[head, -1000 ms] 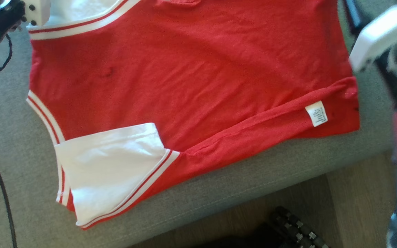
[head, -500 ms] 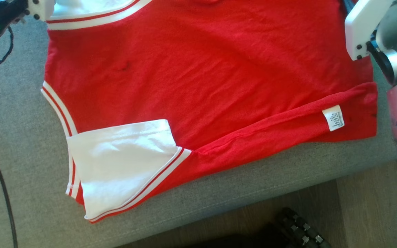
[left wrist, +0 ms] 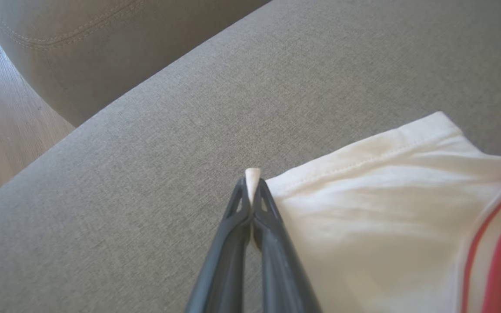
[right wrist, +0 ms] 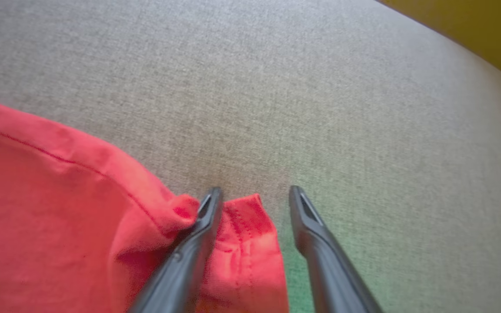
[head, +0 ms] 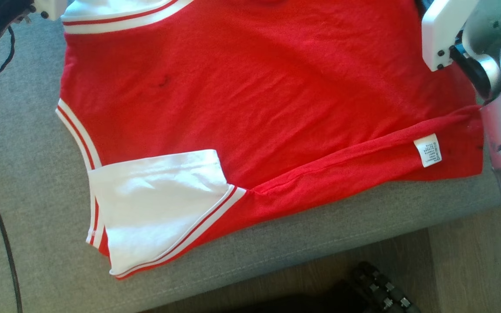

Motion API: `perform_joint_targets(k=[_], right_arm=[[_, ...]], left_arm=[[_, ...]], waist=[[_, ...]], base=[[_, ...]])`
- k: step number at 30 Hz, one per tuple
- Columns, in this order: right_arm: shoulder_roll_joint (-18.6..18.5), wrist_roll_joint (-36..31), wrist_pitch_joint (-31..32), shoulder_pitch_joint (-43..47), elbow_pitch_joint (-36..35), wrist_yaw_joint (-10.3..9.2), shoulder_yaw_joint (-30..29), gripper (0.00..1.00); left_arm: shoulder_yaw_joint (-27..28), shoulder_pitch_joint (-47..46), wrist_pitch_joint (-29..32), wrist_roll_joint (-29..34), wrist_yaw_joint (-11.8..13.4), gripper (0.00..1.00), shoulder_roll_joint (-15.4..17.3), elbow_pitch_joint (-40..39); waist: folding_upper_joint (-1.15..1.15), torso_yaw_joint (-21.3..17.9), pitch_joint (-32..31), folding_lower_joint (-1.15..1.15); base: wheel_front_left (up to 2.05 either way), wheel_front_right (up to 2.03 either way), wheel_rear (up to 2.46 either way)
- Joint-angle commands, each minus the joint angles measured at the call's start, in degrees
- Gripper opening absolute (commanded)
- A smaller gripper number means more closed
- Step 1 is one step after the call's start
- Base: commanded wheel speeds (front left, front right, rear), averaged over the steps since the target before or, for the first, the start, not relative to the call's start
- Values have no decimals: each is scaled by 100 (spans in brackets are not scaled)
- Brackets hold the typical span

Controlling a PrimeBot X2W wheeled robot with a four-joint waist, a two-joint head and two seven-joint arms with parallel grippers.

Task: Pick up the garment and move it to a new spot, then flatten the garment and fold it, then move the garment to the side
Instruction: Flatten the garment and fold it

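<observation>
While the left hand pinches the garment, the right hand gapes.

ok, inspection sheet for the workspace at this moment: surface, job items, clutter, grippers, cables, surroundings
Surface: grey fabric cushion, with the spread garment on it.
Job's things: red garment lying mostly flat; white sleeve folded over its near corner; care label facing up on the turned-up hem.
Clutter: nothing seen on the cushion.
Grippers: left gripper shut on a white sleeve edge of the garment; right gripper open, its fingers either side of a red hem corner.
Cables: black cable running across the cushion's left side.
Surroundings: wood floor; dark treaded object on it; yellow surface beyond the cushion.
</observation>
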Motion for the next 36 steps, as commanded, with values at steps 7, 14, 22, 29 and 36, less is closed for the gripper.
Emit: perform_joint_targets(k=[7, 14, 22, 29, 36], right_arm=[[-180, 162, 289, 106, -143, 0, 144, 0], [-192, -103, -147, 15, -268, 0, -303, 0], [96, -465, -948, -209, -143, 0, -1236, 0], [330, -728, -1763, -521, 33, 0, -1921, 0], [435, -746, -1855, -289, 281, 0, -1938, 0]], left_arm=[[137, -353, -192, -105, 6, 0, 291, -3], [176, -477, -727, 25, 13, 0, 255, 72], [223, -673, -1528, 277, 41, 0, 200, 281], [307, -837, -2373, 424, 60, 0, 85, 396], [252, -419, -2718, 138, 23, 0, 33, 237]], waist=[[0, -1, -52, 0], [0, 3, -85, 0], [0, 76, -117, 0], [0, 171, -151, 0], [0, 258, -382, 0]], base=[[0, 0, 0], [0, 0, 0], [0, 0, 0], [0, 0, 0], [0, 0, 0]])
